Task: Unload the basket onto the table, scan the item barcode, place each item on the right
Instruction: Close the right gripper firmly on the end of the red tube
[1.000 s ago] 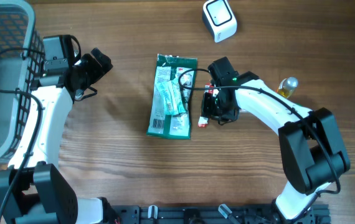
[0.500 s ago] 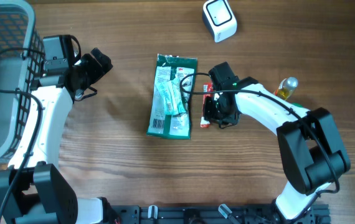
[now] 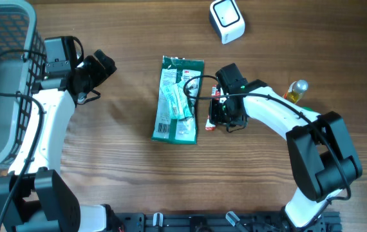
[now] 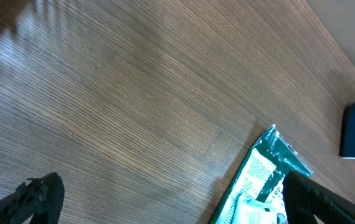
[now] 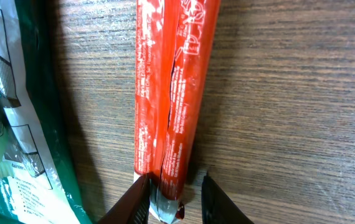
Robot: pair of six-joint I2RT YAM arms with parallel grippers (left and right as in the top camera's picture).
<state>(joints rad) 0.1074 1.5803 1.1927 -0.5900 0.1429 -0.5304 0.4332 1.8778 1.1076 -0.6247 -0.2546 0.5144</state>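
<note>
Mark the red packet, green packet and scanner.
red packet [image 5: 171, 93], right wrist view, middle of the wrapper.
green packet [image 3: 170, 96], overhead view, centre of its face.
scanner [image 3: 226, 19], overhead view, its white top.

Open tabletop [image 3: 125, 58] between basket [image 3: 26, 38] and green packet [image 3: 178, 100]; red stick [image 5: 168, 93] just beside that packet.
</note>
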